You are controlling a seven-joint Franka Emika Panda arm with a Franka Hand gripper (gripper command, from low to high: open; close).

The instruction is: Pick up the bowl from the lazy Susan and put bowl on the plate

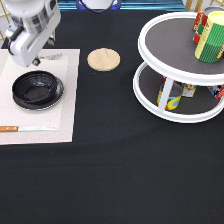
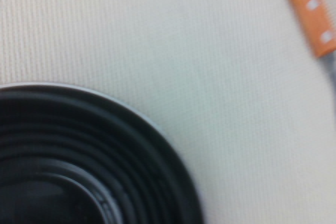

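— Black bowl [image 1: 37, 89] is sitting on the plate [image 2: 82, 89], over on the mat [image 1: 65, 65] at the left, isn't it?
— Yes, centred, with the silver rim just showing. The claw [image 1: 36, 61] is hanging just above its far edge; it's wide open.
— And the lazy Susan [image 1: 145, 97] on the right?
— It's carrying cans and boxes. I'd say doing this well means keeping clear and not nudging the bowl.

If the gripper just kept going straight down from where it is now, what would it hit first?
Most likely the white placemat just beyond the black bowl, near its rim. The gripper hangs above the bowl's far edge, though depth is hard to judge.
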